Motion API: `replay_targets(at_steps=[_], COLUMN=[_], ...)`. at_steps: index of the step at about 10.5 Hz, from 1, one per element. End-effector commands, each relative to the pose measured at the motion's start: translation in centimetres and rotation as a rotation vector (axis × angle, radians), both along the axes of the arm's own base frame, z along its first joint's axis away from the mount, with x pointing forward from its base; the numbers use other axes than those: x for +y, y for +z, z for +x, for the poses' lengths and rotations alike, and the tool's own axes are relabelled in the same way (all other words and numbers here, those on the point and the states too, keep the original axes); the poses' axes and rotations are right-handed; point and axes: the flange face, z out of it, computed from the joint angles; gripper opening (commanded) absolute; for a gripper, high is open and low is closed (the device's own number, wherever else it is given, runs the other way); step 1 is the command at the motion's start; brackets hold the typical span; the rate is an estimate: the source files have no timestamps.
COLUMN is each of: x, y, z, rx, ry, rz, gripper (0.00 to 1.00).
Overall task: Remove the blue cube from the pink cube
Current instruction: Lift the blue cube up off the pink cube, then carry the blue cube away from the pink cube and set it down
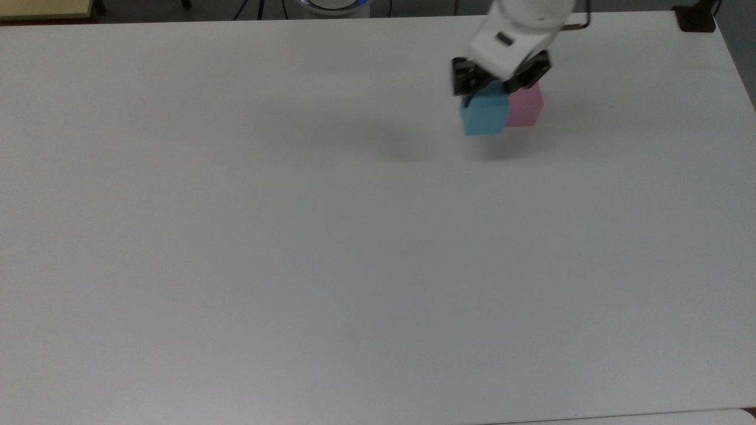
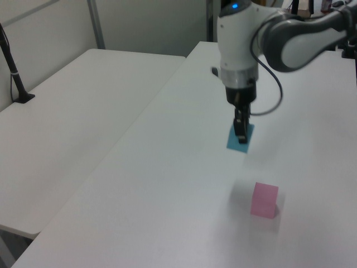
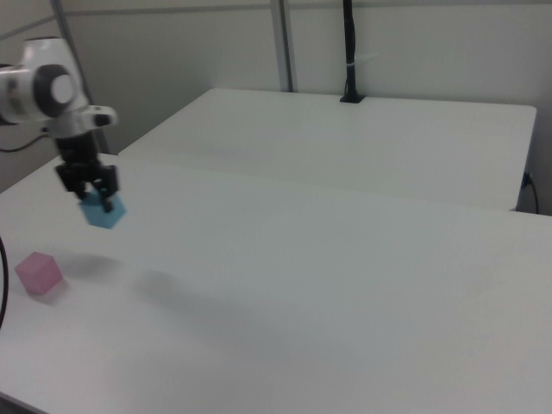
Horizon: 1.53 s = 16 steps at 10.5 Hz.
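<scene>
While the blue cube (image 1: 485, 114) hung in the air, the gripper (image 1: 491, 86) pinched it from above, one dark finger on either side, and nothing else touched it. In the top view the cube sat just left of the pink cube (image 1: 525, 106) and covered that cube's left edge. In the left view the lifted cube (image 2: 240, 138) was clearly above the white table (image 2: 167, 184) and farther from the camera than the pink cube (image 2: 264, 199), which rested on the tabletop, well apart from it. In the right view the pink cube (image 3: 39, 272) lay near the right view's left edge, and the blue cube (image 3: 103, 210), tilted in the claw (image 3: 89, 191), hung higher and to its right.
</scene>
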Motion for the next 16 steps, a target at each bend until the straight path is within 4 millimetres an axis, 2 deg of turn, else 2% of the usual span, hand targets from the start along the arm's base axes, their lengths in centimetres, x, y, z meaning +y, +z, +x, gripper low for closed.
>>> replay_targets(at_steps=[1, 3, 4, 5, 7, 8, 9, 10, 11, 13, 14, 15, 16], x=[-7.9, -10.8, -11.5, -11.4, -10.5, -10.3, -10.4, -10.5, -10.4, -10.2, -10.3, -10.5, -10.9], y=[-2.0, -4.5, -6.7, -8.1, -9.4, -10.0, -10.8, -11.0, -10.9, -10.0, -7.1, -4.1, -0.2], z=[6.1, 10.1, 11.2, 11.8, 12.1, 12.1, 12.1, 12.1, 12.1, 11.8, 11.6, 10.5, 8.7], rx=[0.001, 0.0, 0.011, 0.021, 0.015, 0.021, 0.031, 0.034, 0.034, 0.028, -0.014, -0.045, -0.084], ry=[0.016, 0.01, 0.014, 0.014, 0.018, 0.017, 0.015, 0.015, 0.017, 0.013, -0.035, -0.07, -0.089], rz=[0.024, 0.01, -0.027, -0.03, -0.025, -0.026, -0.029, -0.029, -0.03, -0.029, -0.029, -0.032, -0.03], gripper=[0.15, 0.15, 0.16, 0.18, 0.27, 0.37, 0.52, 0.92, 1.0, 1.0, 1.0, 1.0, 1.0])
